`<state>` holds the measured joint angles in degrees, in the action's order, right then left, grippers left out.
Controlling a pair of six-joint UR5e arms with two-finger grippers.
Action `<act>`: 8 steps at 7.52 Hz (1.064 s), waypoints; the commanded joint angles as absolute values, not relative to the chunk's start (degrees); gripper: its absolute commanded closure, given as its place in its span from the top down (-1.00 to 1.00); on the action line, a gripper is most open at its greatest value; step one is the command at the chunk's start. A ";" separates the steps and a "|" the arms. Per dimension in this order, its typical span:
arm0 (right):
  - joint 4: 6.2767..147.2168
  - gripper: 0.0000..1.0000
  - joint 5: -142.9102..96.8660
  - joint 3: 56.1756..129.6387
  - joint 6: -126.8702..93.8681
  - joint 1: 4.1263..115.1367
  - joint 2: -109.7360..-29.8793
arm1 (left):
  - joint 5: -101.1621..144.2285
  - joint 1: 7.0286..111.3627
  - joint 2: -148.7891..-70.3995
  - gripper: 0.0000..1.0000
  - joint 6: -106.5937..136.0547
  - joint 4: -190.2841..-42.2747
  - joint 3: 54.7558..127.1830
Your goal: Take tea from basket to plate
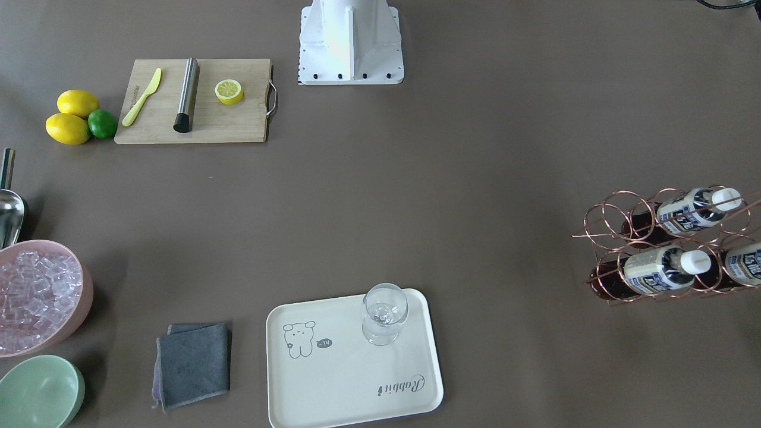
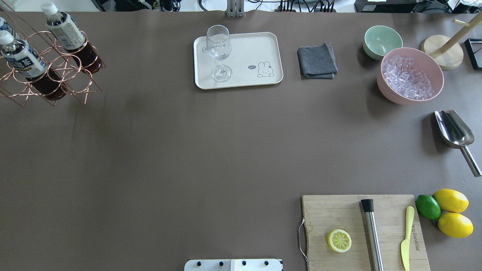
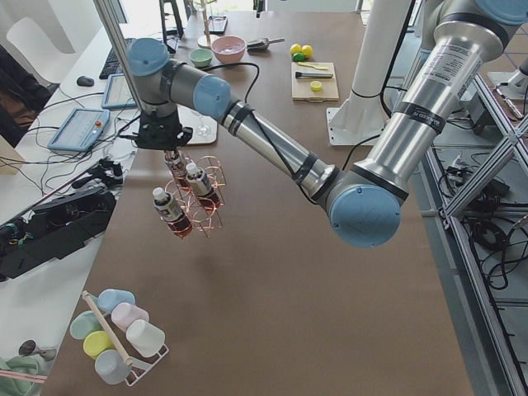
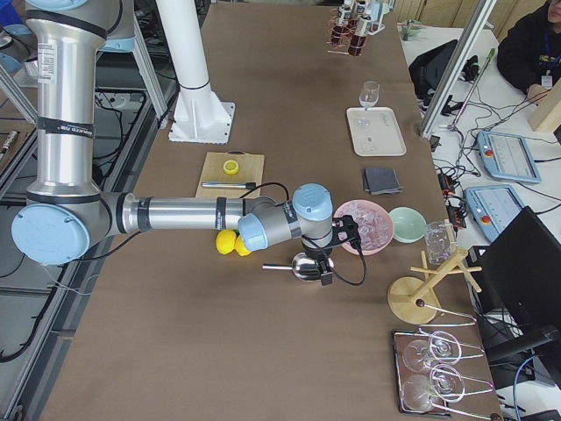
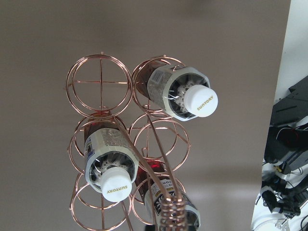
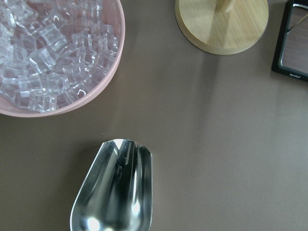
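Brown plastic tea bottles (image 1: 651, 272) lie in a copper wire basket (image 5: 101, 83); a clear glass (image 1: 384, 315) stands on the cream plate (image 1: 351, 380); left pincer (image 3: 171, 155) grips the basket, right pincer (image 4: 326, 274) grips nothing.

The surface (image 2: 188, 150) is matt brown; the basket (image 5: 101, 83) is thin, glossy copper-coloured wire, and the tea (image 5: 171, 91) bottles are clear plastic with smooth white caps (image 5: 201, 101) and printed labels. The plate (image 1: 351, 380) is smooth cream with a dull sheen, the scoop (image 6: 115, 192) mirror-polished metal, the cutting board (image 2: 339, 210) pale grained wood, and the cloth (image 1: 193, 362) soft grey fabric.
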<state>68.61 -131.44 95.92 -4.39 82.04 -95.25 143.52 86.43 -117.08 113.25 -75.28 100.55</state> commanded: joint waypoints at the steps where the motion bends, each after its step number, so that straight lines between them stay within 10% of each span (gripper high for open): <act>1: 56.31 1.00 -134.64 95.10 -4.66 82.09 -94.83 | 143.44 79.75 -116.01 -1.00 130.36 -74.36 114.05; 8: 14.12 0.98 -143.26 94.75 -23.70 79.55 -94.58 | 137.49 58.40 -130.41 -1.00 155.53 -74.62 115.14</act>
<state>24.74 -142.85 94.81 -17.55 81.26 -95.16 141.40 64.26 -126.95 148.77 -74.55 115.36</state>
